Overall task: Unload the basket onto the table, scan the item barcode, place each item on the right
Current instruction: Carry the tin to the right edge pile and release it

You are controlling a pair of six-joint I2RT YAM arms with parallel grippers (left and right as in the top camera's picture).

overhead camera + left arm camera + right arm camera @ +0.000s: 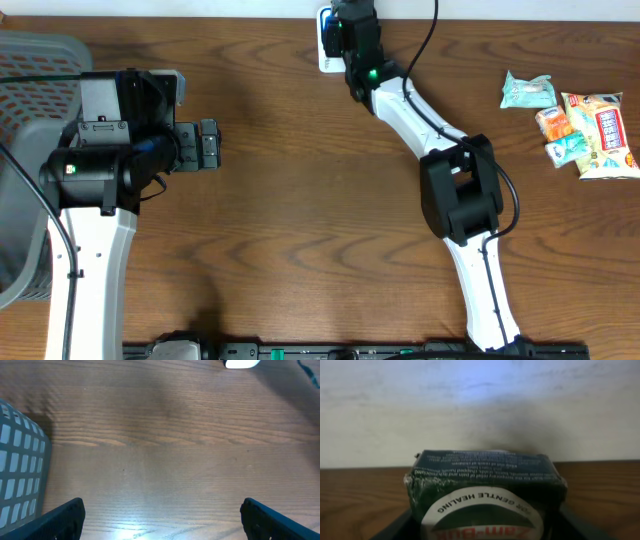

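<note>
Gripped at the table's far edge: the right gripper [485,527] holds a dark green rectangular carton [485,480], its black fingers [395,527] closed partway against the two sides. The glossy carton fills the gap between them, and dark curved lettering on its near face reads upside down from the wrist. Beyond the fingertips rises a pale matte wall [480,405]. Seen from overhead, the right gripper [345,40] hangs just beside a white plastic unit [324,50]. The left gripper [208,145] stands spread wide and holds nothing, with bare grained wooden table [165,455] between its fingers [60,520]. A grey lattice basket [20,475] sits just outside them.
</note>
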